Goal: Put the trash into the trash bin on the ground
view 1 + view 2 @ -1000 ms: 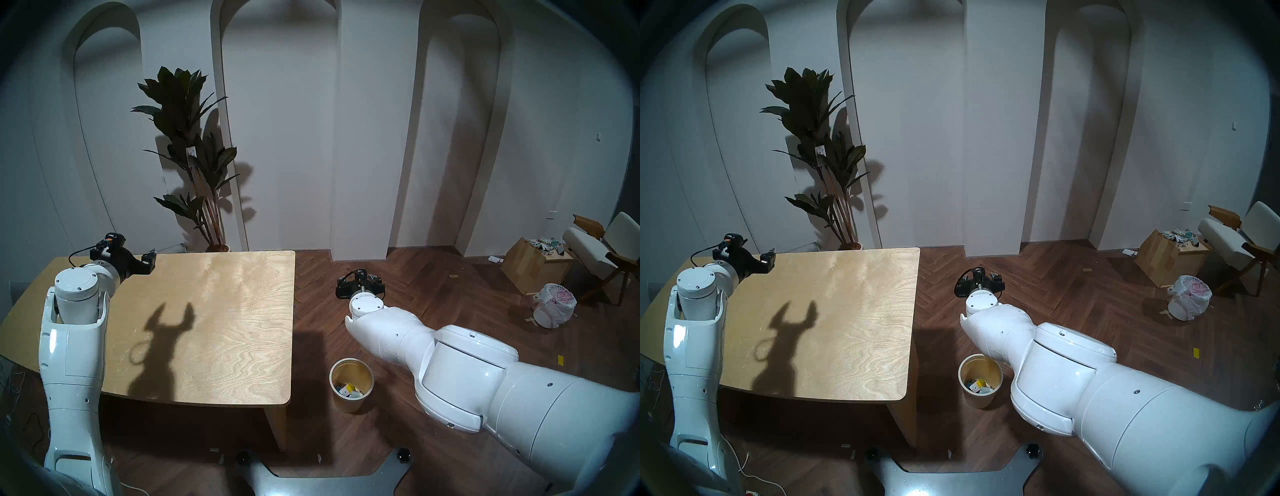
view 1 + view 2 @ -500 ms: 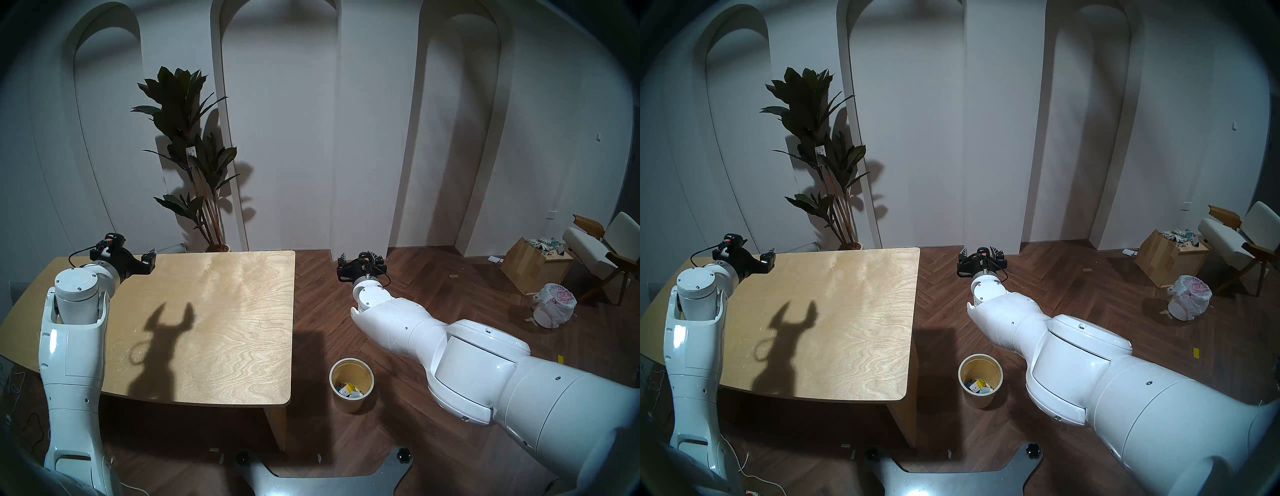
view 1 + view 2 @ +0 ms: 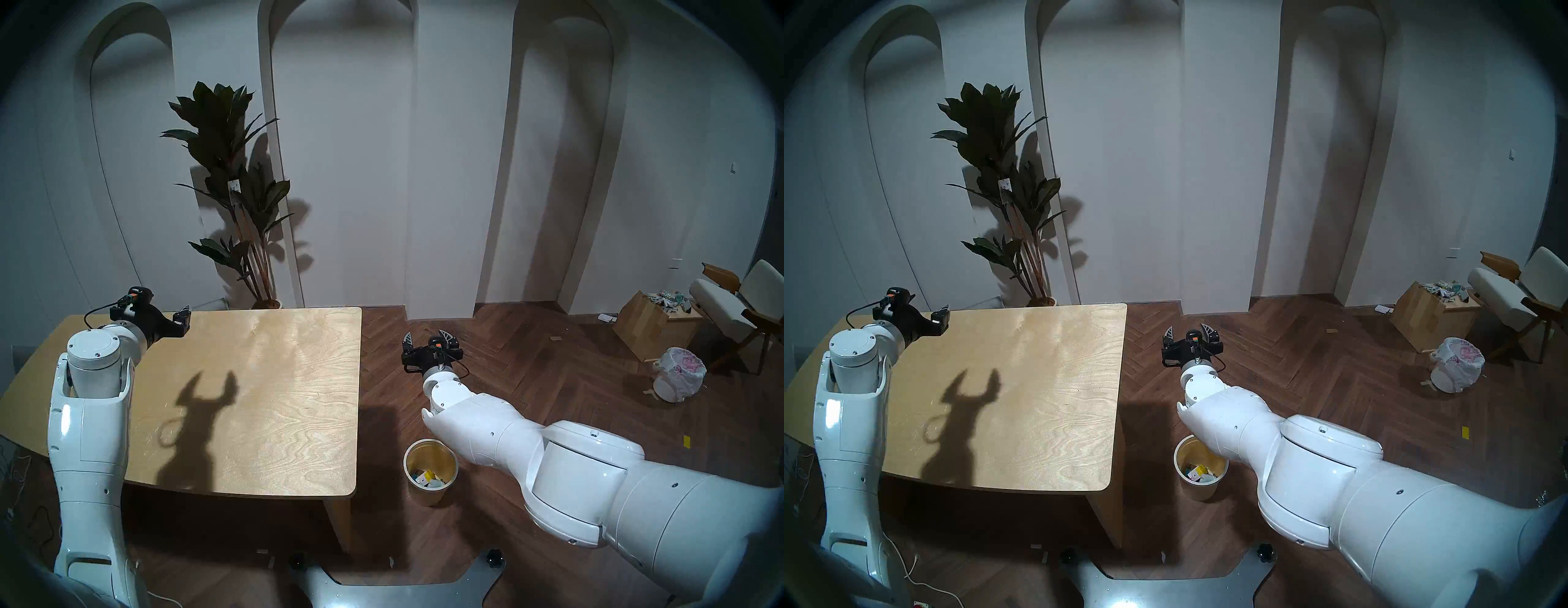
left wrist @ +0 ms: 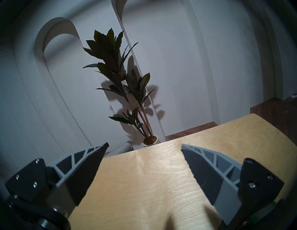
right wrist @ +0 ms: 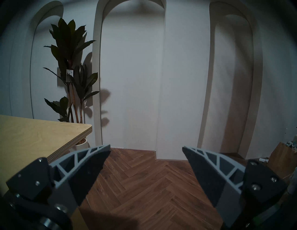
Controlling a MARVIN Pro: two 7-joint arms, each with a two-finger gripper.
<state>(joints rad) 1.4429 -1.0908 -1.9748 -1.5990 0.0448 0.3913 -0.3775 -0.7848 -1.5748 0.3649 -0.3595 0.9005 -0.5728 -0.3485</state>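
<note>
The round cream-yellow trash bin [image 3: 407,456] stands on the floor right of the table; it also shows in the head right view [image 3: 1178,454]. Small packages [image 3: 428,477] lie at its bottom, showing yellow, white and teal; I cannot tell them apart. My right gripper [image 3: 426,336] is open and empty, in the air beyond the bin, pointing at the far wall; the right wrist view [image 5: 146,148] shows only floor and wall between its fingers. My left gripper [image 4: 144,147] is open and empty over the table's far left corner.
The light-wood table [image 3: 263,382] fills the left half. A potted plant [image 3: 237,191] stands behind it. At far right are a white bin lined with a pink-printed bag [image 3: 679,373], a square wood box [image 3: 647,327] and a chair [image 3: 738,305].
My right gripper rose a little, still pointing forward, then drew back left and nearer the table, staying open and empty. The left arm has not moved.
</note>
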